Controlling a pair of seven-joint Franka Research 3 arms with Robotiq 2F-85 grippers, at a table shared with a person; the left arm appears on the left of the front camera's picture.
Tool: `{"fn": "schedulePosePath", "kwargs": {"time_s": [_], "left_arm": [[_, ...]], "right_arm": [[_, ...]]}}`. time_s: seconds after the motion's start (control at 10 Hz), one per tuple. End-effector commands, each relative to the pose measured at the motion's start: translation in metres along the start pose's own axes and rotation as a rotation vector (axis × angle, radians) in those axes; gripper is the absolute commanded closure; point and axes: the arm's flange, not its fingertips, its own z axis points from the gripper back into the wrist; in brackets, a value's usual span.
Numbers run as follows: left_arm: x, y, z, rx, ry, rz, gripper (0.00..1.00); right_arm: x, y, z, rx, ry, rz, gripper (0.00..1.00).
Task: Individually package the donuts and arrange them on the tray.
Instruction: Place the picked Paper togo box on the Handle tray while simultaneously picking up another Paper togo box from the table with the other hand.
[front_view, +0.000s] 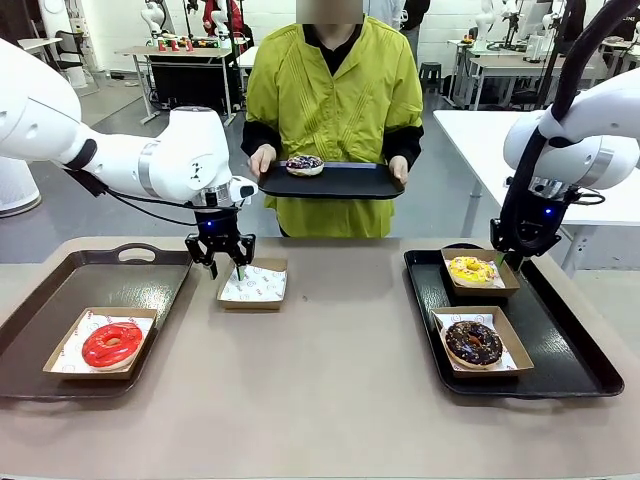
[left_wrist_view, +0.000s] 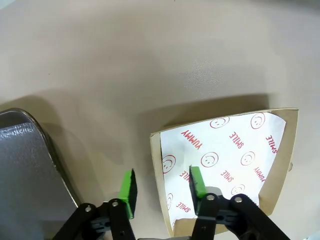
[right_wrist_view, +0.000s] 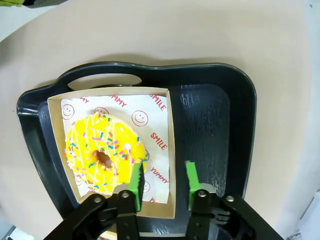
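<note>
Left gripper (front_view: 222, 262) low over the left wall of the empty lined box (front_view: 253, 284) at centre of the front view; fingers parted, nothing between them. In the left wrist view, one green pad (left_wrist_view: 196, 181) above the printed liner, the other pad (left_wrist_view: 128, 187) outside the cardboard wall, left tray (left_wrist_view: 25, 165) at lower left.

Right gripper (right_wrist_view: 161, 180) over the right tray (front_view: 585, 375), fingers apart, straddling the side wall of the yellow donut's box (right_wrist_view: 170, 150); not clamped on it.

Donuts: red donut (front_view: 112, 344) boxed on the left tray, lower left. Yellow donut (front_view: 472, 269) and chocolate sprinkle donut (front_view: 473, 342) boxed on the right tray. Purple donut (front_view: 304, 164) unboxed, on the small black tray (front_view: 345, 183) held by the person at top centre.

Risks, as judged:
- Thin wall of empty box likely to buckle or slip if pinched; liner could lift out with a pad.
- Light box apt to skid on the table if nudged.
- Right pad close to yellow icing; a drift inward would smear it.
- Person's tray near the left arm's reach; possible clash at handover.

Hard to make out:
- Left fingertips against box in front view: touching or hovering, cannot tell.
- Right fingertips hidden behind the yellow donut's box in front view.
- Near rim of the empty box cut off at the bottom of the left wrist view.
</note>
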Motion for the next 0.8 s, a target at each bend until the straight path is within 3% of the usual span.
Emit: {"fn": "schedulePosePath", "kwargs": {"time_s": [0.0,0.1,0.2,0.7], "left_arm": [[0.0006,0.0012,0.0052,0.004,0.009,0.033,1.0],[0.0007,0.0012,0.0055,0.004,0.011,0.034,0.93],[0.0007,0.0014,0.0062,0.006,0.013,0.035,1.0],[-0.0004,0.0027,0.0122,0.009,0.018,0.044,1.0]], "right_arm": [[0.0051,-0.0013,0.0013,0.046,0.002,0.01,0.15],[0.0054,-0.0015,0.0017,0.05,0.002,0.007,0.05],[0.0056,-0.0015,0.002,0.052,0.003,0.005,0.0],[-0.0016,-0.0018,0.0113,0.072,-0.018,0.008,0.0]]}}
